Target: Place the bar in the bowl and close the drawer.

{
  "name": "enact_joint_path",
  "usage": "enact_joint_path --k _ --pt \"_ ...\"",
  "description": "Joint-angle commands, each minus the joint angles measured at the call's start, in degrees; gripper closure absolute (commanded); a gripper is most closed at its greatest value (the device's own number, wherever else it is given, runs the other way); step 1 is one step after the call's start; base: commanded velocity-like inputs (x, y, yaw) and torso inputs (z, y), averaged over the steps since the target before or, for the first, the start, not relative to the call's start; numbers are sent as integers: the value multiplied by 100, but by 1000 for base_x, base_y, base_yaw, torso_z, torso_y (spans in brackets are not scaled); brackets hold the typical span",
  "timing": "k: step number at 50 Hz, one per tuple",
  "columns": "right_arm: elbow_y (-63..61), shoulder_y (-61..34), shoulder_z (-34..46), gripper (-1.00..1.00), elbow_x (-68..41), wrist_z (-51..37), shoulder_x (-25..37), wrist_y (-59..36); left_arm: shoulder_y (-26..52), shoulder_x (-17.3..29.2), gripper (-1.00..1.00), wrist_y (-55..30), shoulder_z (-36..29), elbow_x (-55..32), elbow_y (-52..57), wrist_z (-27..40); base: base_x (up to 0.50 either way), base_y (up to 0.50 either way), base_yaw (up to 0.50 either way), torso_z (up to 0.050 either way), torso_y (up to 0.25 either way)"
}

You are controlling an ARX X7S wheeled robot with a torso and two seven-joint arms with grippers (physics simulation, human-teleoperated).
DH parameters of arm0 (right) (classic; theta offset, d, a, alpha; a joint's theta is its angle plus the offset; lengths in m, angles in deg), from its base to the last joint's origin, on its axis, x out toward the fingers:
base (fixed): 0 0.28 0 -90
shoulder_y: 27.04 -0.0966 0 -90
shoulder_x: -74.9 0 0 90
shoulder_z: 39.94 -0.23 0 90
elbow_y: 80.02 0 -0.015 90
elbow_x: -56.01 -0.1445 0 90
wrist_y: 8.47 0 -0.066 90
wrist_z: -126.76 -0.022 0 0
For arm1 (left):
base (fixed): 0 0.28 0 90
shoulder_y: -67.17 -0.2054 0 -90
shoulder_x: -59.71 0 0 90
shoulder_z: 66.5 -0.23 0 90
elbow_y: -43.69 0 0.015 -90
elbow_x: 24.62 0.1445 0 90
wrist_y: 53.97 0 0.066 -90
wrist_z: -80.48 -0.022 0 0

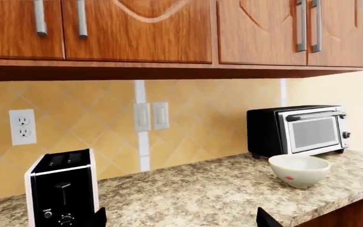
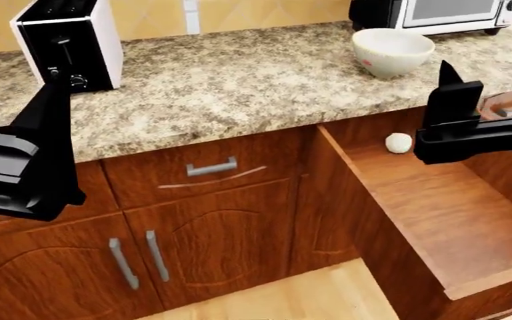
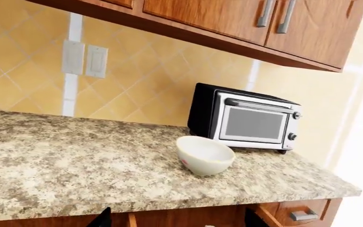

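The bar (image 2: pixel 399 142) lies in the back corner of the open drawer (image 2: pixel 443 213), which is pulled far out below the counter's right part. The white bowl (image 2: pixel 392 52) stands upright on the counter above it, in front of the toaster oven; it also shows in the left wrist view (image 1: pixel 299 170) and the right wrist view (image 3: pixel 205 155). My right gripper (image 2: pixel 483 93) is open and empty, hovering over the drawer at counter-edge height, to the right of the bar; its tips show wide apart in its wrist view (image 3: pixel 178 220). My left gripper (image 2: pixel 47 113) is open and empty in front of the toaster (image 1: pixel 181 218).
A black and white toaster (image 2: pixel 65 43) stands at the counter's left. A black toaster oven (image 2: pixel 434 12) stands at the back right. Closed drawer fronts and cabinet doors (image 2: pixel 194 167) fill the space below the counter. Upper cabinets (image 1: pixel 137 28) hang above. A narrow drawer front (image 3: pixel 301 213) is to the right.
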Motion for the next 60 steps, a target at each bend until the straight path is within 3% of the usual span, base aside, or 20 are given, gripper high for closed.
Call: enact_joint_path --k 1,60 --pt "-53 89 -22 -100 70 127 50 39 -70 3 -100 0 59 3 1 7 -56 16 -500 0 0" --pt "-153 328 -137 -100 171 314 133 90 -244 -191 -100 -326 565 -183 21 114 -2 1 -500 0 0"
